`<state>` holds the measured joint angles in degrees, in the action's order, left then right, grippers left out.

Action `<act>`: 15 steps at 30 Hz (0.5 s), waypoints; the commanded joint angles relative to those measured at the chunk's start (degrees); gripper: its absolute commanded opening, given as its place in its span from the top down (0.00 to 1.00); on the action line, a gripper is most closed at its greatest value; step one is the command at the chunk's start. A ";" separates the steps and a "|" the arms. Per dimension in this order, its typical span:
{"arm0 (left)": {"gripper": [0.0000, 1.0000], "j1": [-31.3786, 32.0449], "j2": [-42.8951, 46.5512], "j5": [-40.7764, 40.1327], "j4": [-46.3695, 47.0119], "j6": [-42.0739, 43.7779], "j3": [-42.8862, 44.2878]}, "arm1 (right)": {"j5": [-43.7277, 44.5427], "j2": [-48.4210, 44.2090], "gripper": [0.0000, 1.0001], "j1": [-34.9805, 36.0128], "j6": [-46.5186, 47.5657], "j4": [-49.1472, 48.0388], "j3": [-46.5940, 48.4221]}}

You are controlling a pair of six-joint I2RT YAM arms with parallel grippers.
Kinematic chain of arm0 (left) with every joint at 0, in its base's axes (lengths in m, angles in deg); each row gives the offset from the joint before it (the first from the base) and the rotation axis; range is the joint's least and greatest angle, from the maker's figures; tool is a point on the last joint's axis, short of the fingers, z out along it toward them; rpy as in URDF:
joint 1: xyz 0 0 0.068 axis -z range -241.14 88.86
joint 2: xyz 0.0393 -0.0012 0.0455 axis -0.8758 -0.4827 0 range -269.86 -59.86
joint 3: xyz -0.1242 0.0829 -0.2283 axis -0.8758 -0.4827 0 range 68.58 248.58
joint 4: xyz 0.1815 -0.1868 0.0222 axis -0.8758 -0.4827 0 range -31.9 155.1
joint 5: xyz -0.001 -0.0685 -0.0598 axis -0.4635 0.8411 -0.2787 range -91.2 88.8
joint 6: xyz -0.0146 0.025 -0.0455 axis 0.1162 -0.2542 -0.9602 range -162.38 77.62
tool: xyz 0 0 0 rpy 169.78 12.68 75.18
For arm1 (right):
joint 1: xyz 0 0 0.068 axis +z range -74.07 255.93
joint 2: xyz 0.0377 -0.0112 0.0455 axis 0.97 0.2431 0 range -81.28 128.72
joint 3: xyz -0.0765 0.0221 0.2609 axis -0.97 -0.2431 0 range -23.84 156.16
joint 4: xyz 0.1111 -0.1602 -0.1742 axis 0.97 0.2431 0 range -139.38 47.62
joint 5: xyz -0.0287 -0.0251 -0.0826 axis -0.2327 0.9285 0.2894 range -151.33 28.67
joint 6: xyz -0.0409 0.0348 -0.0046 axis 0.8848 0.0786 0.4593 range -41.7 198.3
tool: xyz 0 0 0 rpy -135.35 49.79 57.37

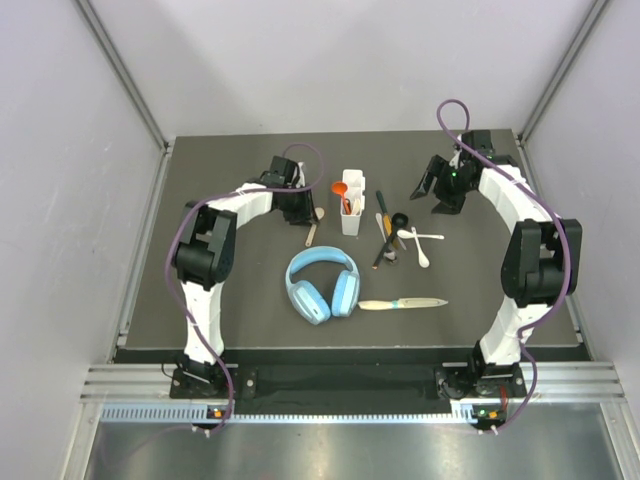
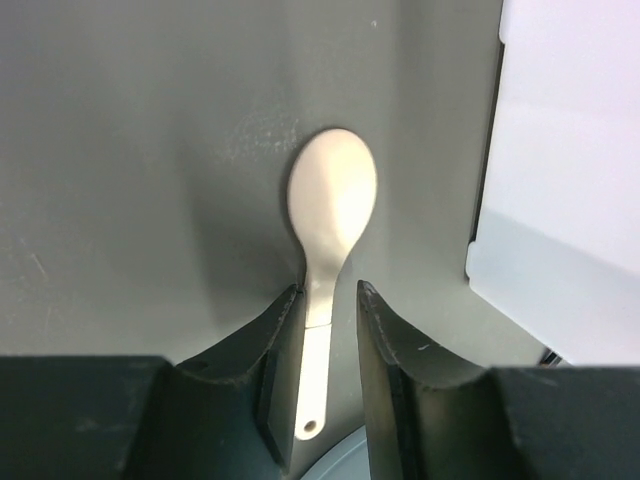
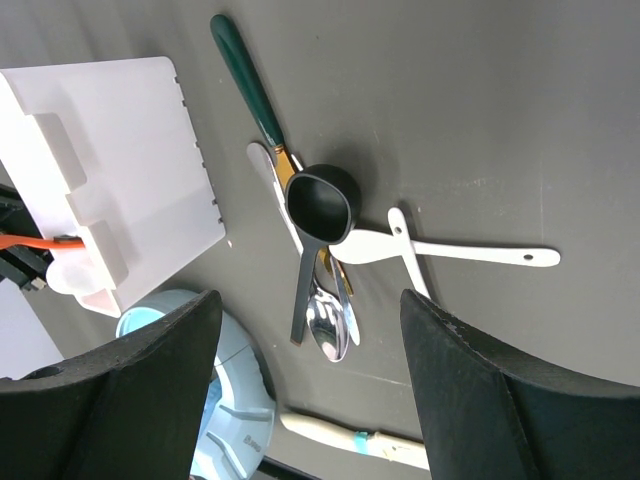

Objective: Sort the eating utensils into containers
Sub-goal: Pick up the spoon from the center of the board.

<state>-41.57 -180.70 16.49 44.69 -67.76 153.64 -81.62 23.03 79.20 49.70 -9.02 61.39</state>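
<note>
One white spoon (image 2: 333, 195) lies on the worktop (image 2: 120, 150) just left of the caddy (image 2: 570, 200). The left hand (image 2: 330, 300) straddles its handle, fingers slightly apart, ready to pinch. The right hand (image 3: 308, 305) hangs wide apart above the loose utensils (image 3: 320, 205).

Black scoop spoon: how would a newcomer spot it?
In the top view, find the white caddy near the middle. Right of it lies a cutlery pile. The black scoop spoon tops it, the only piece with a deep, round black bowl.
</note>
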 commanded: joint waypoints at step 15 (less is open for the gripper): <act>0.77 0.99 -7.40 -3.28 -12.73 4.64 2.04 | -0.10 -0.69 0.28 0.42 -0.67 -0.10 2.40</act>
<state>-41.15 -183.17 16.23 41.28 -66.23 158.01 -81.64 23.03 79.20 49.59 -9.02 61.46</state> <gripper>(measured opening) 0.070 0.722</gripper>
